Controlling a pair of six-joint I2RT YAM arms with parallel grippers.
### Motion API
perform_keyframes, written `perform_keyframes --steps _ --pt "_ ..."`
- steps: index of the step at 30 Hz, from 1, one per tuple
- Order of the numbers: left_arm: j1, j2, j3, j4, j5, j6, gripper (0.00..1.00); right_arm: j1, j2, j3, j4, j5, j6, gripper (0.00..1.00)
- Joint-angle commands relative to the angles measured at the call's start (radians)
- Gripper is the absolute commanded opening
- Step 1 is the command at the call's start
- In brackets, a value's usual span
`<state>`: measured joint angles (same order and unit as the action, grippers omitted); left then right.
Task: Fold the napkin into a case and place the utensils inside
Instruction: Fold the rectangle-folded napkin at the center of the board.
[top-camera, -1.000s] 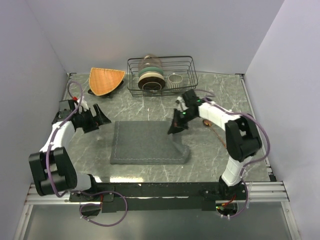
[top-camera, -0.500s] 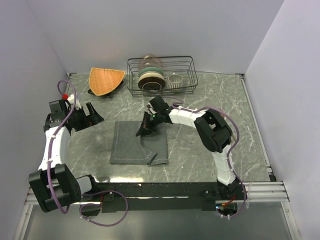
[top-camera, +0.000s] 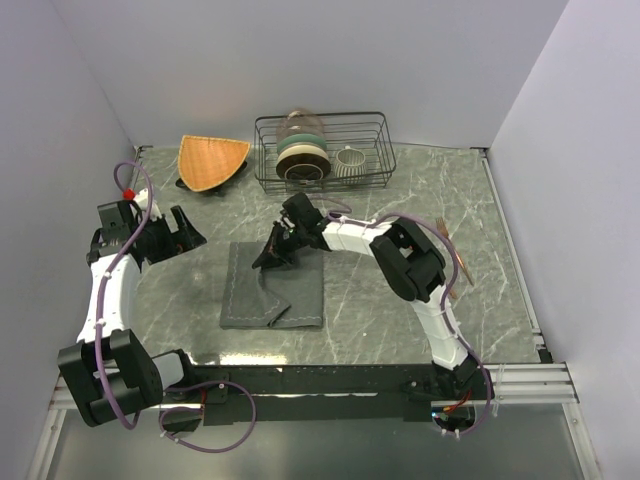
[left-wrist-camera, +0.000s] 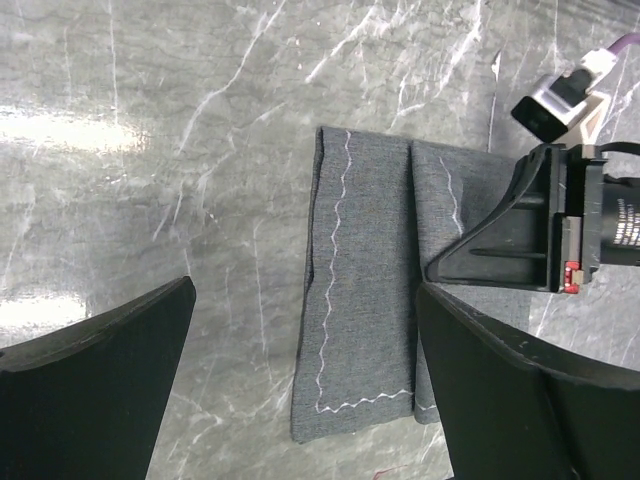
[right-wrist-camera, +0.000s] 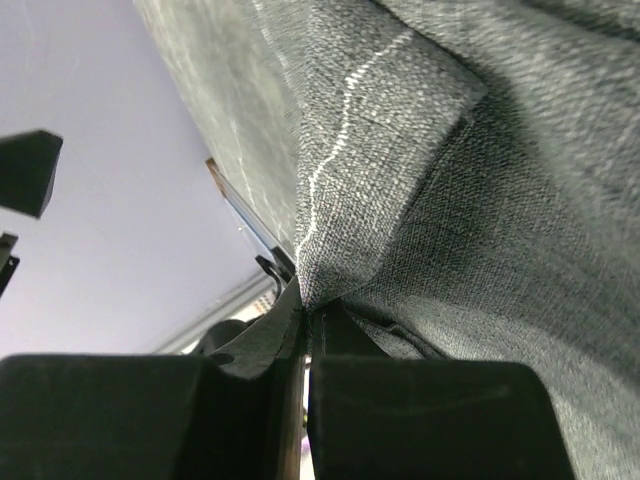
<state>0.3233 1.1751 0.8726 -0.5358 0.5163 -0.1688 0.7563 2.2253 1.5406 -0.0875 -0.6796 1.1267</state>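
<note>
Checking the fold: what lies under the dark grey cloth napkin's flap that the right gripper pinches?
Under the flap pinched by the right gripper, only a lower layer of the dark grey cloth napkin shows; anything beneath is hidden.

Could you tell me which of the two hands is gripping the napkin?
The right hand, shut on the napkin at its edge; the left hand is open, off to the side, holding nothing.

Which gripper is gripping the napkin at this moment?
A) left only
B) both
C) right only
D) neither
C: the right gripper is pinched shut on an edge of the napkin, while the left gripper stands open, away from the cloth.
</note>
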Motion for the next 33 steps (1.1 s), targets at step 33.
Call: perform_keyframes --steps 33 --pt "0.034 -0.002 0.009 -0.006 -0.010 0.063 0.99 0.064 0.089 0.111 0.163 0.002 0.176 0.00"
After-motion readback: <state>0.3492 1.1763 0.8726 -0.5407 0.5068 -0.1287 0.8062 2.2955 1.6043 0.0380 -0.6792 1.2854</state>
